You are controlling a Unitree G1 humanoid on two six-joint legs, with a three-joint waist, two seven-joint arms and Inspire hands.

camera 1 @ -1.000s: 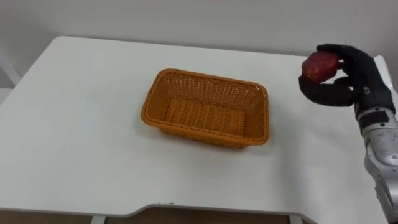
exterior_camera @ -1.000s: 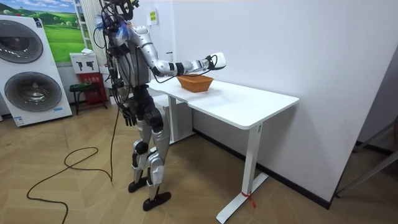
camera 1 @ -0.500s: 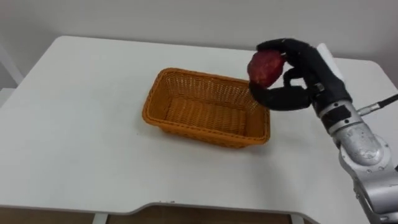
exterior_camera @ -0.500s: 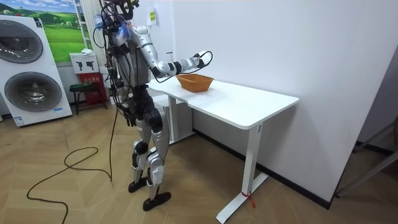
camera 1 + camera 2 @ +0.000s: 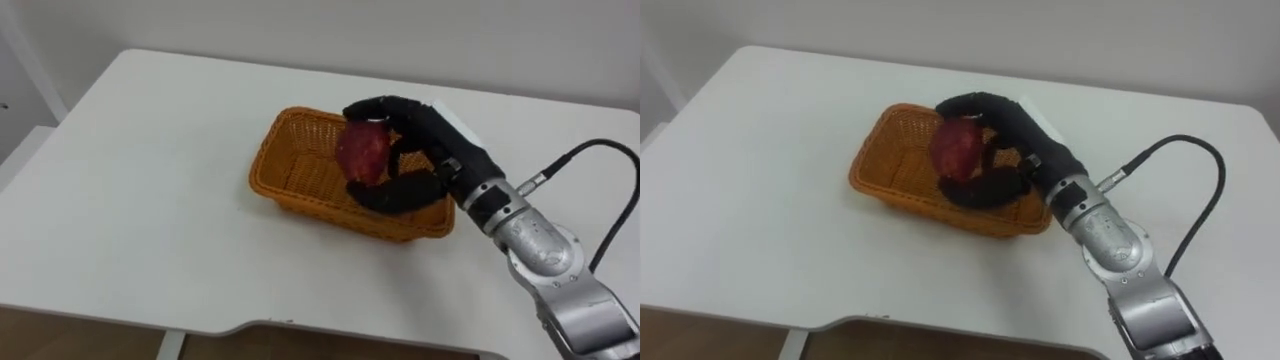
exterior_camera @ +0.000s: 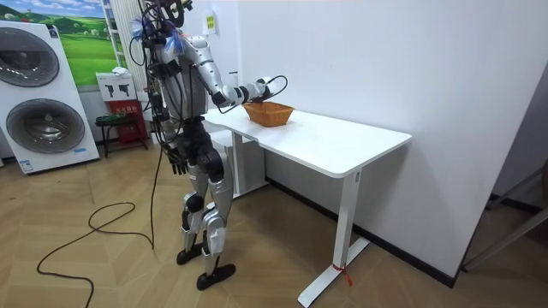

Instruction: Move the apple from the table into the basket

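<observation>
Wicker basket (image 5: 298, 198) centre frame on white bench (image 5: 140, 210) | 1 apple (image 5: 364, 154) held over its right half | right hand (image 5: 428, 150) curled round apple | contact with basket floor hidden.

My black right hand (image 5: 428, 148). Dark red round apple (image 5: 366, 153), mottled with slightly lighter red patches. Orange-tan rectangular wicker basket (image 5: 275, 185), tight woven pattern all over. Plain white flat tabletop (image 5: 150, 200), no markings. Room view: light brown wood-plank floor (image 6: 103, 274), white front-loading washing machines (image 6: 43, 94), green landscape poster (image 6: 86, 43).
</observation>
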